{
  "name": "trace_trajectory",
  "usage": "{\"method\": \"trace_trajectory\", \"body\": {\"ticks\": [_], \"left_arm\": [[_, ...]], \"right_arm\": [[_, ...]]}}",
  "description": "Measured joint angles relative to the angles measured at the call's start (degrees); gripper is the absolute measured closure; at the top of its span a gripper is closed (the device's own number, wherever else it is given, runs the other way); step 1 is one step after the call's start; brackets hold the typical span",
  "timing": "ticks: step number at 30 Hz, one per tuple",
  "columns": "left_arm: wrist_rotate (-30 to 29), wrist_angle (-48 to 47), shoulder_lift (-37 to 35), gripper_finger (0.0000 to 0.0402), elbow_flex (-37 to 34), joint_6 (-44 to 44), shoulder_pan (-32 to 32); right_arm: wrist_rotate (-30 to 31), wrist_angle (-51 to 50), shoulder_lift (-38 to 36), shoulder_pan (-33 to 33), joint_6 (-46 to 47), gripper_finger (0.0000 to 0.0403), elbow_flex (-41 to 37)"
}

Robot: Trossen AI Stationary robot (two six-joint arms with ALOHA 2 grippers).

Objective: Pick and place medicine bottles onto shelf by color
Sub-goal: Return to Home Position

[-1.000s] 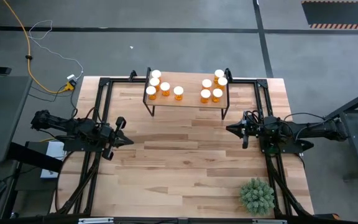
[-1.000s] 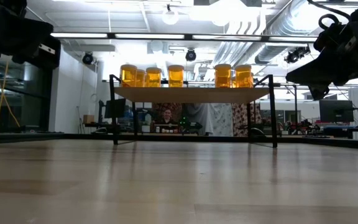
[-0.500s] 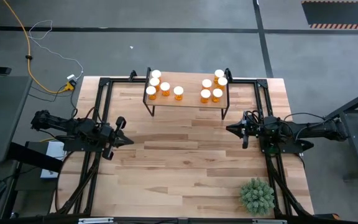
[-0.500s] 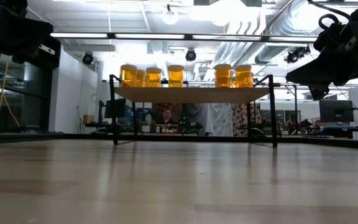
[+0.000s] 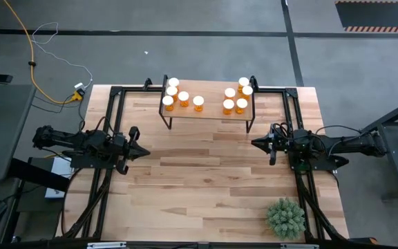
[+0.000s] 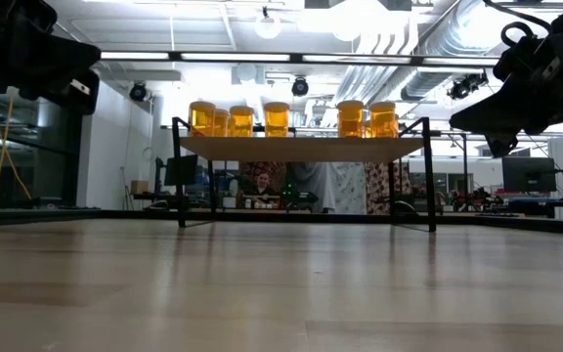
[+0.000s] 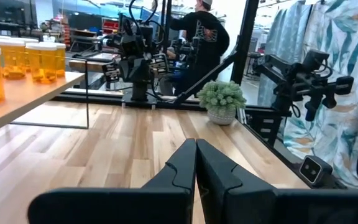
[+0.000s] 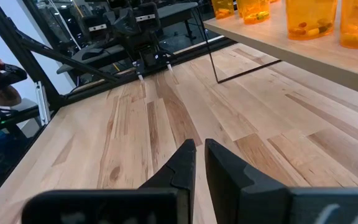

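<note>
Since every one of the pill bottles (image 5: pixel 184 98) in view stands on the shelf (image 5: pixel 213 105), and none lies on the table (image 5: pixel 199 183), the sorting looks finished and both arms sit low and folded, apparently in their resting pose. The shelf stands along the middle of the table's back edge. The bottles are upright in two clusters, one at its left end and one at its right end, with a bare stretch of board between them, presumably so the two groups read as separate. All of them look orange with white caps, so what colour difference divides the clusters cannot be told. The left gripper (image 5: pixel 142 153) hovers just inside the table's left edge, pointing toward the middle. Its fingers (image 7: pixel 180 168) are pressed together and hold nothing. The right gripper (image 5: pixel 256 144) hovers nearer the right edge, in front of the shelf's right leg and facing the other arm. Its fingers (image 8: pixel 182 165) are drawn in to a thin slit, likewise empty. Both are well apart from the shelf, which keeps it clear of a knock. A small green plant (image 5: pixel 285 218) sits by the front right corner, away from everything.
</note>
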Motion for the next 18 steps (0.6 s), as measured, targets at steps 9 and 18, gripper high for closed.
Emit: {"method": "trace_trajectory", "body": {"ticks": [9, 18], "left_arm": [[0.3, -0.1, 0.0, 0.0399, 0.0, 1.0, 0.1], [-0.3, -0.1, 0.0, 0.0398, 0.0, 1.0, 0.1]], "right_arm": [[0.0, 0.0, 0.0, 0.0, 0.0, 0.0375, 0.0], [0.0, 0.0, 0.0, 0.0, 0.0, 0.0375, 0.0]]}}
